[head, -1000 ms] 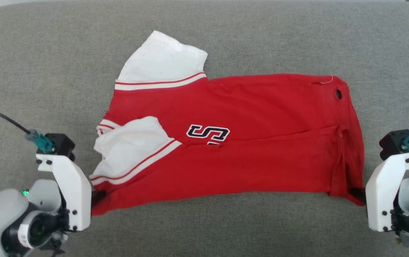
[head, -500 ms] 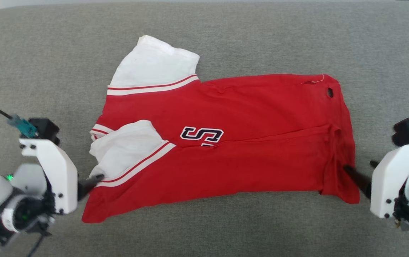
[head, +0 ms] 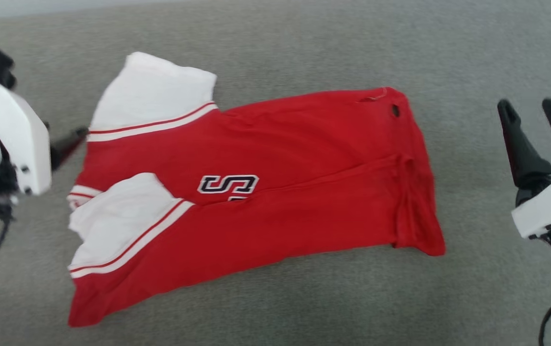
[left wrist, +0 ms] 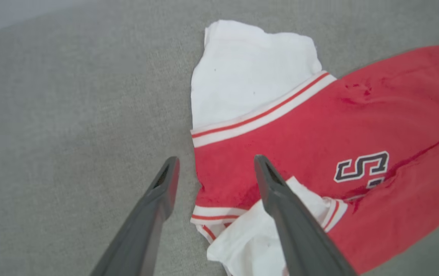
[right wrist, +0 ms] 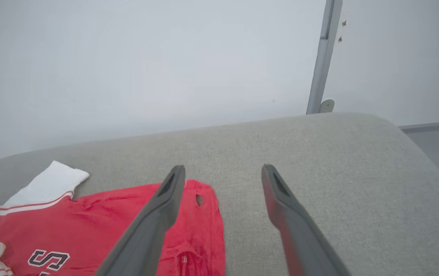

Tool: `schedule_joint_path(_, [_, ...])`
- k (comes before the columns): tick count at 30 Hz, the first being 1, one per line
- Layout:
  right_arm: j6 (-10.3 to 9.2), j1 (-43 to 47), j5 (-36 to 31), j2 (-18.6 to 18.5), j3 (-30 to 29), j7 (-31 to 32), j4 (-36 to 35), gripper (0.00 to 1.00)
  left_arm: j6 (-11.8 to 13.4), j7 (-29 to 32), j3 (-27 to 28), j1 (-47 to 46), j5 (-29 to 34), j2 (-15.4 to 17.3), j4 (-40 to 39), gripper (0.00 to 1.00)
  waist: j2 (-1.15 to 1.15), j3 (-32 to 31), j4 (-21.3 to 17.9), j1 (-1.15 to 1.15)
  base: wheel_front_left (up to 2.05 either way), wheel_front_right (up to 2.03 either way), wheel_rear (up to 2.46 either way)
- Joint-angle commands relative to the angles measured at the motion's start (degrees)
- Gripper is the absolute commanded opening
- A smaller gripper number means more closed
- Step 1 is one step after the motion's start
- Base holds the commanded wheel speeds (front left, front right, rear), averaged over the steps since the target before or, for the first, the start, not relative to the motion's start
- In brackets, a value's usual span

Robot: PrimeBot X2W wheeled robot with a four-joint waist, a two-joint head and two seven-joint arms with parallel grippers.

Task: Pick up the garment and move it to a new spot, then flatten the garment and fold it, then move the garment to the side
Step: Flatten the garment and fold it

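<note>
right hand (head: 528, 105) lower right, fingers apart, empty. left hand (left wrist: 215, 161) at the head view's left edge, also apart and empty, just beside the shirt (head: 280, 206). shirt lies mid-frame on the grey surface (head: 472, 298), looks folded once lengthwise, one white sleeve (head: 155, 93) poking out upper left. guessing more folds plus the move aside are left.

text: "S" | black, white-outlined | on: garment (head: 266, 192) front | rest hidden in fold

Overhead head, low wrists, same garment (head: 275, 230)
</note>
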Motion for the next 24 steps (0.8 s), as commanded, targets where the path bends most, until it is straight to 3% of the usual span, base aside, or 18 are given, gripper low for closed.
schedule_joint_path(1, [0.01, -0.69, 0.79, 0.37, 1.03, -3.83, -0.14, 1.00, -1.35, -0.09, 0.51, -2.40, 1.28, -0.79, 2.54, 1.00, 0.00, 1.07, -2.60, 0.00, 0.00, 0.00, 0.00])
schedule_joint_path(7, [0.01, -0.59, 5.36, 0.36, 5.61, -14.67, 3.51, 1.00, -6.20, 0.39, 0.43, -7.78, 3.55, -3.35, 12.24, 1.00, 0.00, 2.72, -7.30, 0.00, 0.00, 0.00, 0.00])
schedule_joint_path(17, [0.01, 0.33, 8.24, 0.34, 11.17, -20.80, 6.61, 1.00, -11.12, 2.26, -0.79, -13.61, 5.97, -7.16, 27.20, 1.00, 0.00, 6.11, -12.51, 0.00, 0.00, 0.00, 0.00])
schedule_joint_path(24, [0.01, -1.12, 8.52, 0.36, 12.72, -21.46, 6.49, 1.00, -10.94, 3.31, -1.05, -15.93, 6.57, -9.12, 35.64, 1.00, 0.00, 8.05, -14.38, 0.00, 0.00, 0.00, 0.00])
